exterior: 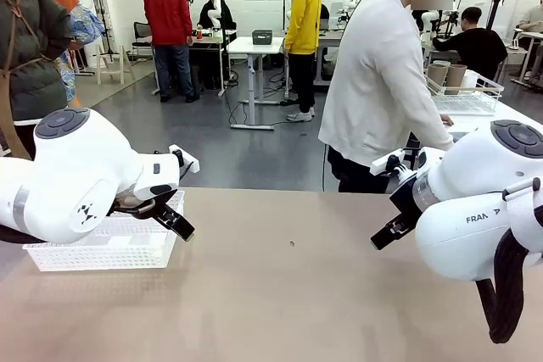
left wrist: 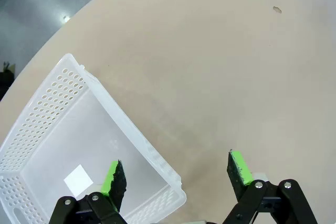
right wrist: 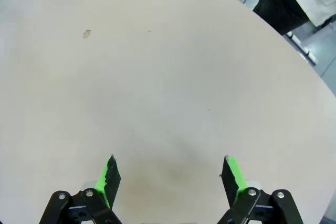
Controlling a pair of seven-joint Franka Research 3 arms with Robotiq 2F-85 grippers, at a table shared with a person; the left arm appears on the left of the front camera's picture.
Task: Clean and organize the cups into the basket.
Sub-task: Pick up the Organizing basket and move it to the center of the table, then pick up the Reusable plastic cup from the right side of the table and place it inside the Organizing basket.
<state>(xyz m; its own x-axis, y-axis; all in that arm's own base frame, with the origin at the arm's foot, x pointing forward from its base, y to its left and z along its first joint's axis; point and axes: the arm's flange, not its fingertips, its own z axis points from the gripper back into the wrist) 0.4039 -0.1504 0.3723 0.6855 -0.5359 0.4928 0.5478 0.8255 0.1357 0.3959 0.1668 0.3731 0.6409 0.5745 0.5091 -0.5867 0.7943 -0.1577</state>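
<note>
**Cups.** Two tan-brown cups [exterior: 456, 78] stand roughly upright, long axes near vertical, in a white wire basket [exterior: 479, 106]. It sits at the far right, well apart from both sets of jaws and beyond the right jaws. A paler item beside them is too small to identify. A person [exterior: 382, 82] stands next to the wire basket with one hand [exterior: 447, 122] at its near edge. Of the two arms, the right is judged the nearer to the cups, but the person's hand is nearer than either.

**Basket.** The white lattice basket [left wrist: 47, 108] rests on the desk [right wrist: 157, 77] just below the left jaws and off to one side of them. It holds no cups, only a small white label [left wrist: 79, 178] on its floor. From the front, its long axis runs across the desk.

**Jaws.** The left jaws stand wide apart and hold nothing. One green pad [left wrist: 112, 176] hangs over the basket's near corner and the other over bare desk. No contact is evident. The right jaws are likewise wide apart and empty, with the pads [right wrist: 107, 174] above bare desk.

**Assessment.** No cup lies near either set of jaws. The coming move appears to turn on a cup being brought within the right arm's range.
</note>
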